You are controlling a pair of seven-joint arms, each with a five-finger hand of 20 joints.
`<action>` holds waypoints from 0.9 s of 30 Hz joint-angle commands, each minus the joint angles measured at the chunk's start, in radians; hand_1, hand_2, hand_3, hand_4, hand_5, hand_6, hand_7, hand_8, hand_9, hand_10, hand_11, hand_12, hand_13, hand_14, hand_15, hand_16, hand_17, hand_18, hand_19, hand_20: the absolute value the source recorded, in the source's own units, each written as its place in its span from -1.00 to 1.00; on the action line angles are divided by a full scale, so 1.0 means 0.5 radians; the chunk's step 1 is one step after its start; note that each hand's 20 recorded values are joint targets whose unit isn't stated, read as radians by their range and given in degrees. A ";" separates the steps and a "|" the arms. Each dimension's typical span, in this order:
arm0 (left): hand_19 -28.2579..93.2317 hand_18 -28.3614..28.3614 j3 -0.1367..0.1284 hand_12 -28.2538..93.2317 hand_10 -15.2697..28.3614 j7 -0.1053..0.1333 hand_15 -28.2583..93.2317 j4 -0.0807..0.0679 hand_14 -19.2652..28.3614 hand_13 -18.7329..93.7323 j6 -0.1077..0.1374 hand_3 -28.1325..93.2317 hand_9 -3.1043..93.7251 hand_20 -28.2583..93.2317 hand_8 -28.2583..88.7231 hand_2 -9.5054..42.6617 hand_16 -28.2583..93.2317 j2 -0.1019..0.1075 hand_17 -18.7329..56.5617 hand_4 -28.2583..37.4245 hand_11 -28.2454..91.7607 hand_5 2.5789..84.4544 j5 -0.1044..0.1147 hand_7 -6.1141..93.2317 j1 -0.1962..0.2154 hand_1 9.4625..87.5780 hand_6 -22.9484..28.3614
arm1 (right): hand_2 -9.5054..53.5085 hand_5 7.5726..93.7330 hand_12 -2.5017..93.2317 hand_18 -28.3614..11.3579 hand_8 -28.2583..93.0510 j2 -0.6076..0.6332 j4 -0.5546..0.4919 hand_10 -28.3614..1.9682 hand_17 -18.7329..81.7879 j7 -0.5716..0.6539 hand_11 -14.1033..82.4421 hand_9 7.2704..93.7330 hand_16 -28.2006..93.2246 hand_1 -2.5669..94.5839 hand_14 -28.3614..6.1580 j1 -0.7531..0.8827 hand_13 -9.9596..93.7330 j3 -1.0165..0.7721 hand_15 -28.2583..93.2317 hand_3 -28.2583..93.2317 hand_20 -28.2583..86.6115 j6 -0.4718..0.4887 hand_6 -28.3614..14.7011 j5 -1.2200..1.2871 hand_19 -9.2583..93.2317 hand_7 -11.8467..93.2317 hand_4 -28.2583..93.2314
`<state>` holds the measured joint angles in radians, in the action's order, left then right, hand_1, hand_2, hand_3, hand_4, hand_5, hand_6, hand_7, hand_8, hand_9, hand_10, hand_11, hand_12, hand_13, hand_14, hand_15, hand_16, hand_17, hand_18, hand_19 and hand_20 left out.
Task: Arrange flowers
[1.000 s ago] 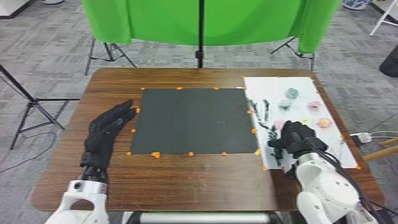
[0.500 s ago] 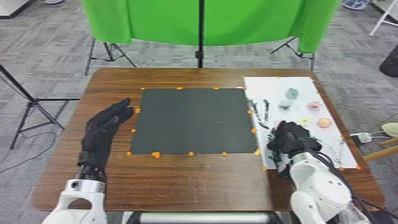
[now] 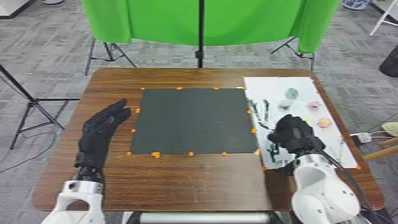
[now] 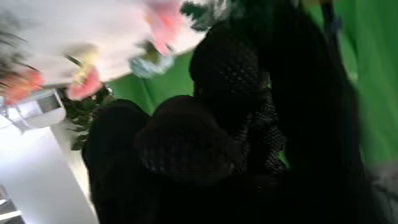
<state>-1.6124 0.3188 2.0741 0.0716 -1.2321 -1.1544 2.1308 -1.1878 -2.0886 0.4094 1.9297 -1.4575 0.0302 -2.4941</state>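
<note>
- A rounded, blue-green flower [image 3: 291, 93] lies on the white rectangular sheet [image 3: 278, 85] on the robot's right side of the brown wooden table [image 3: 204, 182].
- Just beside it is a pale grey-green flower [image 3: 285, 104], duller and looser in outline.
- A soft pink flower [image 3: 314, 105] sits nearer the sheet's outer edge, and a peach-coloured round flower [image 3: 323, 122] lies closer to the robot, apart from the pink one.
- Slim, dark green leafy sprigs [image 3: 266, 108] run along the side of the sheet facing the dark grey square board [image 3: 197, 122].
- The right hand [image 3: 291, 134], in black fabric, is over the sheet, between the peach flower and the board; it is closed, but I cannot tell whether it is gripping anything.
- It covers part of the sheet, and a small yellow patch [image 3: 305, 119] at its edge is too little to make out.
- In the right wrist view the flower heads [image 4: 84, 84] are blurred patches of pink, yellow, orange-red and pale blue; dark green leaves [image 4: 82, 111] are near them, partly hidden by the glove.
- The left hand [image 3: 99, 127], also black-gloved, is open and empty, its fingers straight, over the wood on the board's other side.
</note>
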 commanded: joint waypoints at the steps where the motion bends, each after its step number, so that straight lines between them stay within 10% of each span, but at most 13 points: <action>1: -0.45 0.42 -0.032 -0.34 0.31 0.044 -0.37 -0.173 0.49 -0.03 0.100 0.54 -0.01 -0.18 -0.61 -0.82 -0.48 0.167 -0.26 -0.67 -0.28 0.10 0.105 -0.66 -0.097 -0.55 0.00 | -1.00 0.52 -0.24 0.18 -0.01 0.008 -0.111 0.18 0.87 -0.070 0.25 0.85 -0.17 0.26 0.60 -0.364 1.00 0.206 0.54 0.36 0.24 0.051 0.22 0.160 1.00 0.01 -0.41; 11: -0.47 0.40 -0.011 -0.34 0.31 0.139 -0.37 -0.391 0.46 -0.03 0.351 0.57 0.00 -0.18 -0.62 -0.81 -0.49 0.192 -0.24 -0.70 -0.28 0.11 0.462 -0.64 -0.174 -0.59 -0.02 | -1.00 0.51 -0.27 0.19 -0.02 -0.257 0.277 0.17 0.88 -0.164 0.27 0.85 -0.18 0.24 0.60 -0.894 1.00 0.726 0.55 0.38 0.26 0.141 0.22 0.202 1.00 0.04 -0.42; 27: -0.48 0.38 0.081 -0.35 0.31 0.128 -0.37 -0.340 0.44 -0.05 0.266 0.59 -0.01 -0.18 -0.62 -0.77 -0.50 0.149 -0.24 -0.79 -0.29 0.10 0.383 -0.64 -0.149 -0.64 -0.02 | -1.00 0.50 -0.29 0.17 -0.06 -0.560 0.697 0.16 0.88 -0.108 0.29 0.85 -0.18 0.23 0.59 -0.985 1.00 1.075 0.55 0.39 0.28 0.228 0.24 0.278 1.00 0.08 -0.43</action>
<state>-1.5901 0.3866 1.8838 0.2326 -1.1346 -0.9282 2.0405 -1.4356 -1.7833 0.3446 1.4252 -0.9762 0.1199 -2.3788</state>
